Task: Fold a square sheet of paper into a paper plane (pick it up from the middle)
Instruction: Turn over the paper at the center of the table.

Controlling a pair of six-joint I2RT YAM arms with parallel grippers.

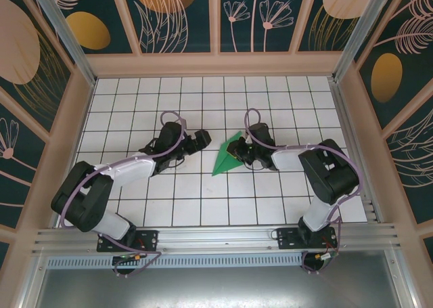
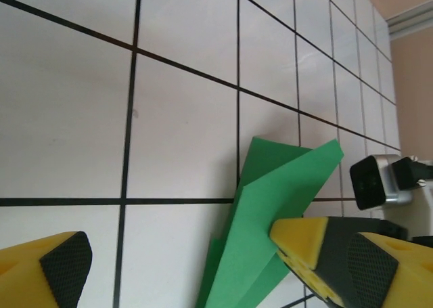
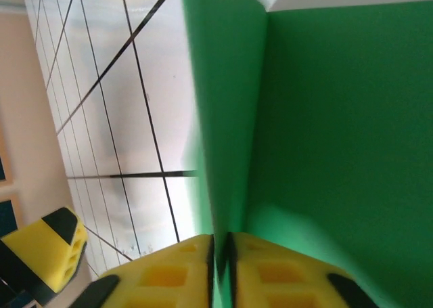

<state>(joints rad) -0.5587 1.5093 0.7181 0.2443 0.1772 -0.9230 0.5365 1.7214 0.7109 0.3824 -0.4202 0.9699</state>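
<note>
The right claw (image 3: 220, 271) has closed its two yellow fingers flat against each other, with a fold of the thin bright green paper, folded to a pointed dart shape (image 3: 325, 118), pinched between them. The pinch sits right on a crease, probably to hold the layers together while the fold is set. From above, the green paper (image 1: 224, 158) lies between the two arms near the middle of the white tiled surface (image 1: 169, 186), its narrow point toward the arm bases and its wide end at the right claw (image 1: 238, 152).

The left claw (image 1: 203, 140) stands just beside the paper with its jaws spread wide and nothing in them. In its wrist view the green paper (image 2: 270, 213) shows between its two fingers, so the left claw (image 2: 179, 254) looks placed to help or take over.

The dark flower-patterned wall panels (image 1: 176, 10) stand well apart. The crowding is between the two claws: the right wrist's black-and-grey camera block (image 2: 371, 181) is near the left fingers, so a collision is the likeliest trouble.
</note>
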